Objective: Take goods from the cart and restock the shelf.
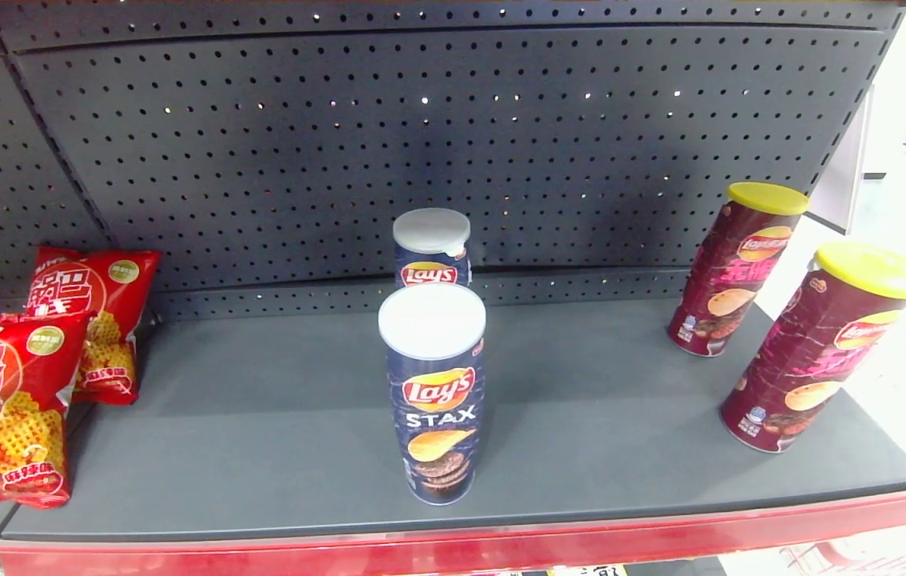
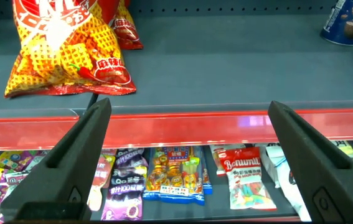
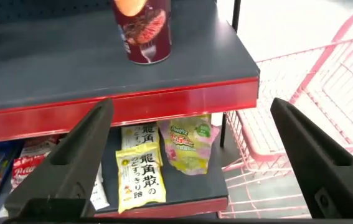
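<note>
Grey shelf [image 1: 261, 416] carried navy cans [image 1: 437, 392] at mid-front and maroon cans [image 1: 812, 352] by its right edge; before its front edge the left hand [image 2: 188, 104] hung released and empty; the right hand [image 3: 192, 102], likewise spread, neared the pink cart [image 3: 313, 93] past the right corner, so it seemed best placed to fetch stock.

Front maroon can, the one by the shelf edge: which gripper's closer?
Right. The right gripper sits open just in front of the shelf lip, facing the front maroon can. The left gripper is open by the red snack bags, at the opposite end.
</note>
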